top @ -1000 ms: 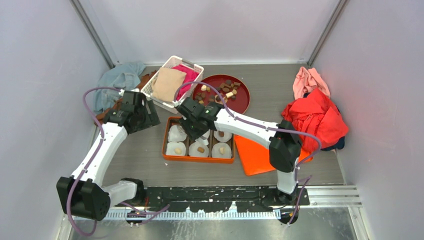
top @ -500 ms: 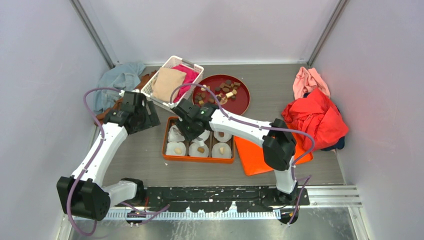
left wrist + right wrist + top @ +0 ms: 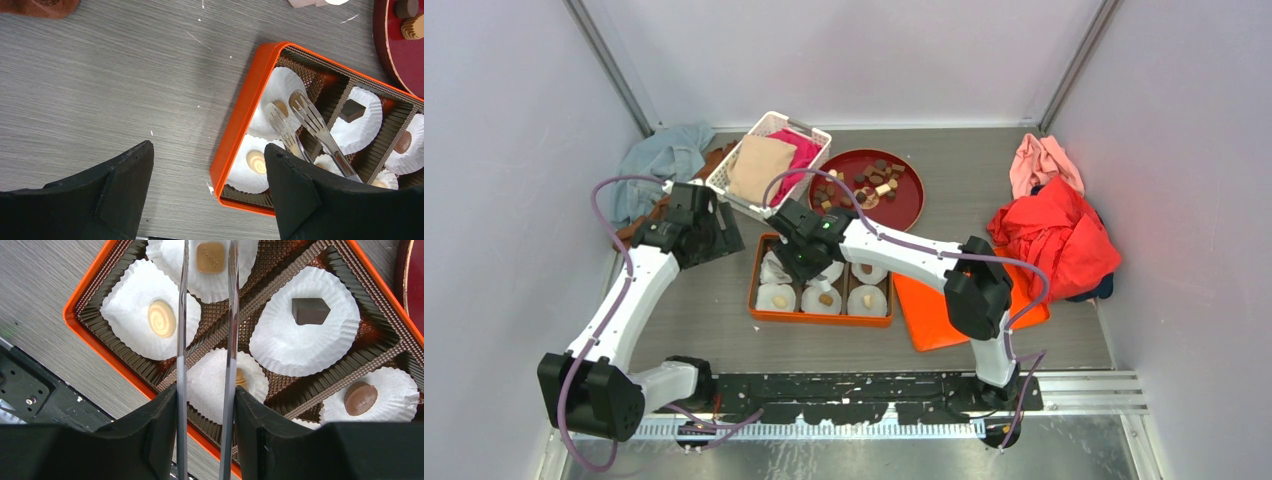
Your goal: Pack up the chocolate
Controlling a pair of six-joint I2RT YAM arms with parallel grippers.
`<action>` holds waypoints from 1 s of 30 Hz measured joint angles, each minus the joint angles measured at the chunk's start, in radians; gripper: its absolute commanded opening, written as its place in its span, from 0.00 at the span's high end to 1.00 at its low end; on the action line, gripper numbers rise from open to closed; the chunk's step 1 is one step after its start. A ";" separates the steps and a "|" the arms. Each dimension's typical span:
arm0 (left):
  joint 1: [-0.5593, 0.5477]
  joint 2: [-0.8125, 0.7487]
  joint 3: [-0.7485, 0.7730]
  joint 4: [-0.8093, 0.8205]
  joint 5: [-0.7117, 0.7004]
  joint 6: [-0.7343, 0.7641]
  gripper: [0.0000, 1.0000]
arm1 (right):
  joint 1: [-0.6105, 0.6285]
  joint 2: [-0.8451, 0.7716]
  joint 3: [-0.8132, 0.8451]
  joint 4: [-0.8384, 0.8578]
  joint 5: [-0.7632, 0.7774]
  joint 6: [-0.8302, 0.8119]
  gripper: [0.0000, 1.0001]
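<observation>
1. Here, the left fingers (image 3: 125, 175) hang spread and empty over the table (image 3: 704, 320), left of the orange box (image 3: 82, 330), clear of the work.
2. Loose chocolate (image 3: 869, 185) waits on the far red plate (image 3: 904, 210).
3. The right fingers (image 3: 160, 430) clamp tongs (image 3: 231, 315), whose tips straddle a caramel chocolate (image 3: 210, 256) in the far-left paper cup (image 3: 245, 277), likely placing it.

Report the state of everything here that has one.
Orange box: open, chocolates in its paper cups.
Orange lid: off, flat beside the box.
Tongs: held, blades straddling a tan chocolate.
Right end effector: shut on tongs.
Left end effector: open, empty.
Red plate: holding loose chocolates.
</observation>
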 measured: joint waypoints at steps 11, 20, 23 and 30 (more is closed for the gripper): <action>0.000 0.000 -0.003 0.000 0.000 0.000 0.18 | 0.000 -0.032 0.006 -0.005 0.027 0.000 0.71; 0.000 0.000 -0.003 0.000 0.000 0.000 0.18 | -0.022 -0.184 0.031 -0.008 0.134 -0.023 0.82; 0.000 0.000 -0.003 0.000 0.000 0.000 0.18 | -0.079 -0.242 0.007 0.003 0.169 -0.022 0.84; 0.000 0.000 -0.003 0.000 0.001 0.000 0.18 | -0.345 -0.436 -0.191 0.038 0.301 0.020 0.83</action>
